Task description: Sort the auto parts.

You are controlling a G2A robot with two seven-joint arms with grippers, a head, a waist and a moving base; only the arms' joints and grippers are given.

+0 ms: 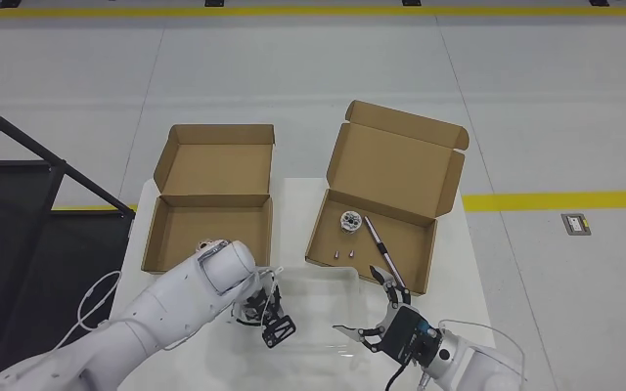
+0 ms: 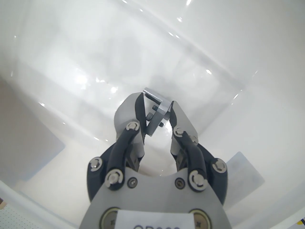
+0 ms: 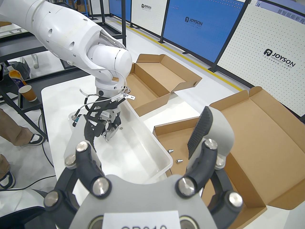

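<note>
Two open cardboard boxes sit at the far side of the white bench point(image 1: 290, 220), lids folded back. The left box point(image 1: 196, 230) and the right box point(image 1: 411, 249) stand apart with a bare strip of bench between them. On the floor of the right box lie a round metal part point(image 1: 348, 220), two small bolts point(image 1: 334, 251) point(image 1: 346, 251) just near of it, and a long thin rod point(image 1: 378, 244) running near to far at their right.

Near of both boxes a clear plastic bin point(image 1: 313, 293) lies across the bench. The left hand point(image 1: 274, 327) points down into the bin's left part, its fingers point(image 2: 140, 110) pressed onto a small angled metal bracket point(image 2: 155, 117) with little dark bolts through it, pinched by its two edges. Whether the bracket touches the bin floor cannot be told.

At the bin's right end, close to the near corner of the right box, the right hand point(image 1: 362, 303) hangs above the bench with its fingers spread wide and nothing between them.
</note>
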